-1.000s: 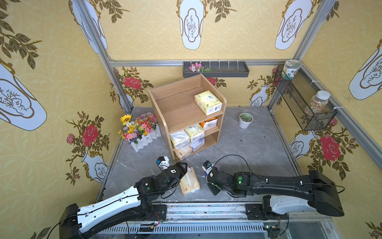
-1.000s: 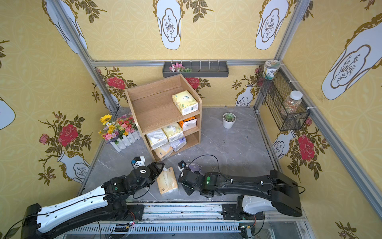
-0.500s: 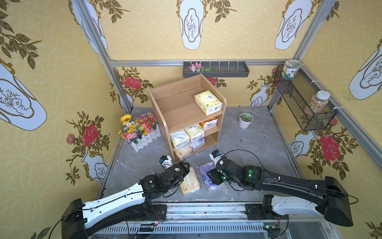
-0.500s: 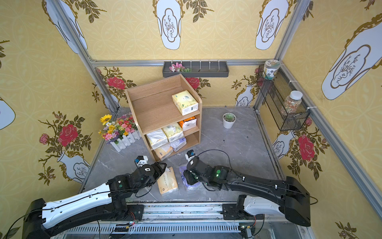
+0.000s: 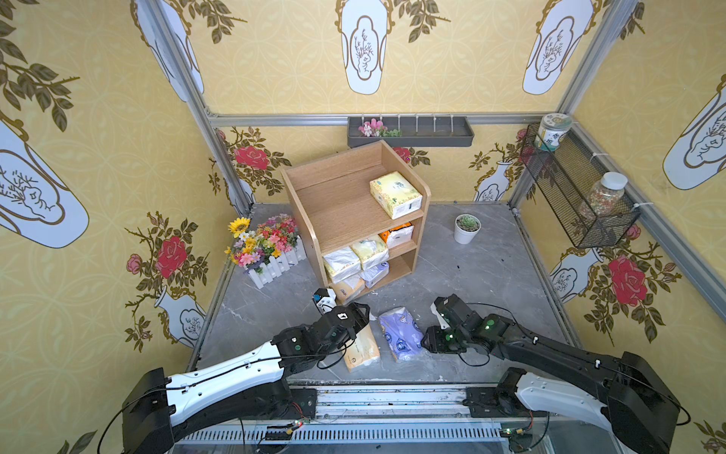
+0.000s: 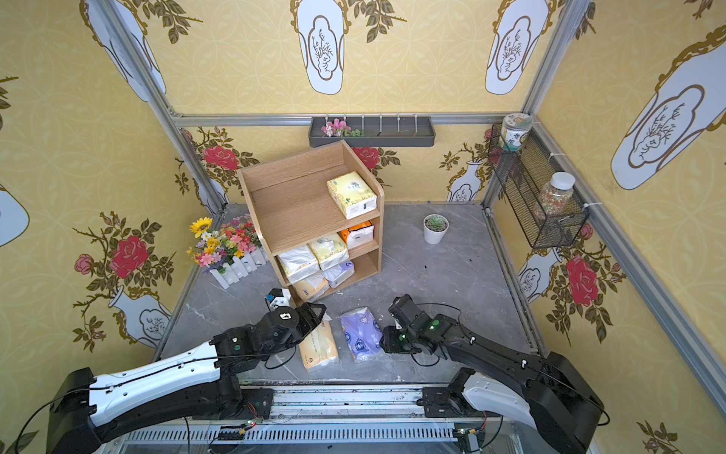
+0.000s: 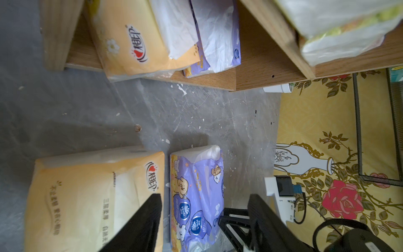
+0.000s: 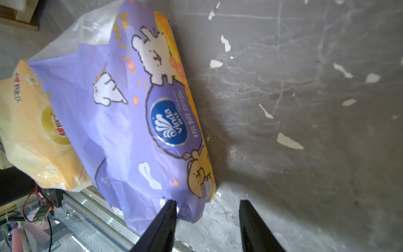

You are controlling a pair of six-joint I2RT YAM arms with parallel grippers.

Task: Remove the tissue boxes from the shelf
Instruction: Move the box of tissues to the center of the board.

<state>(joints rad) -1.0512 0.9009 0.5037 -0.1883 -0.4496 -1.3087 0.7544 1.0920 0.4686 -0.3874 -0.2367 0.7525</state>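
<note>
Tissue packs: 2 down on the floor, 6 on the shelf [image 5: 334,204]. Shelf = light wood-grain laminate, 3 tiers, solid side panels w/ rounded front corners. Its open front is turned toward the robot and a bit to its right.

Floor pair, in both top views: tan pack [image 5: 361,348] and lavender pack [image 5: 400,334] lie flat on the grey marble-look floor [image 5: 471,283], side by side, between the two arms. Both are soft bricks in crinkly glossy film. Long axes roughly parallel, running shelf-to-robot, near ends skewed slightly to the robot's right. Lavender one has cartoon animals + a blue oval logo; its far end is puffed white film.

On shelf:
- Top tier: pale yellow/green-print pack [image 5: 396,193], flat by the panel on the robot's right, long axis front-to-back, white end face out front.
- Mid tier: orange-and-white pack [image 5: 397,235], pale yellow pack [image 5: 369,251] and whitish pack [image 5: 341,262] in a row, ends poking out.
- Bottom tier: second tan pack [image 5: 349,289] overhangs the front edge, second lavender pack [image 5: 376,273] beside it. Crumpled white film covers their front ends.

Left gripper [image 7: 205,196]: black fingers spread wide, nothing clamped. Hangs over the far end of the floor tan pack, pointing down and to the robot's right.

Right gripper [image 8: 207,201]: fingers apart, bare floor in the gap, no grasp. One fingertip [image 8: 168,218] sits at the lavender pack's near-end film; contact or not, can't tell.
</note>
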